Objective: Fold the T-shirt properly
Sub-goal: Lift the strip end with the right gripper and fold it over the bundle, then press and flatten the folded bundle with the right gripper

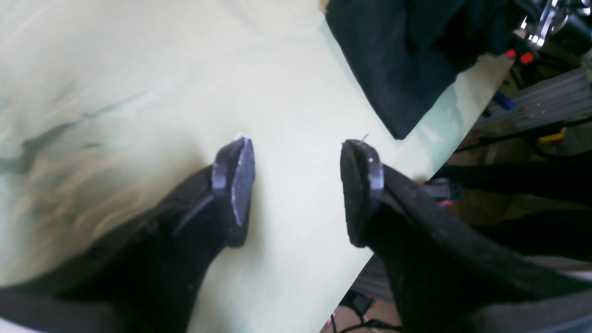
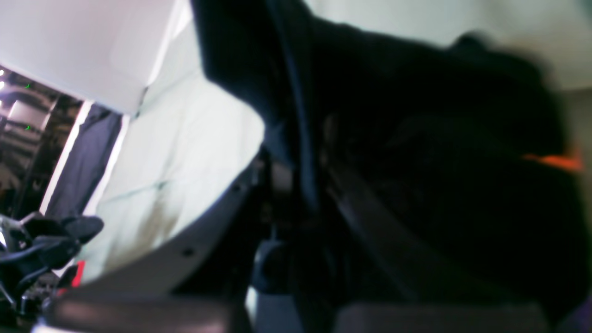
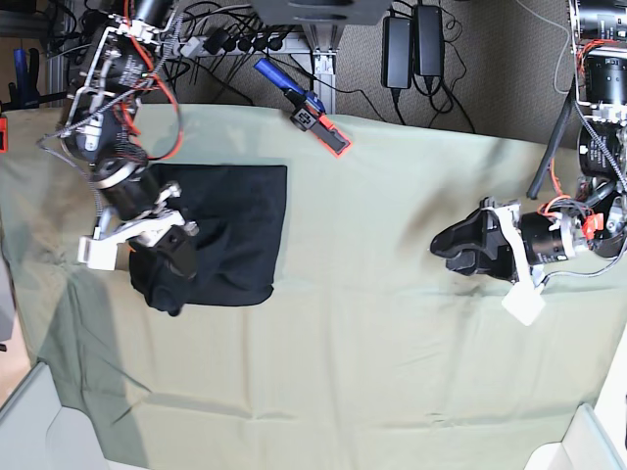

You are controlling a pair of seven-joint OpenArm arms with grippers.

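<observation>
Two arms: right pincer point(image 3: 168, 257) pinches T-shirt point(image 3: 240, 220) (folded); left pincer point(image 3: 458, 251) hovers spread.

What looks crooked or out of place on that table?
The black T-shirt is a neat rectangle except its front-left corner, bunched under the right gripper. A blue and orange tool lies askew at the green cloth's far edge.

No readable text, labels, brands or numbers anywhere.
</observation>
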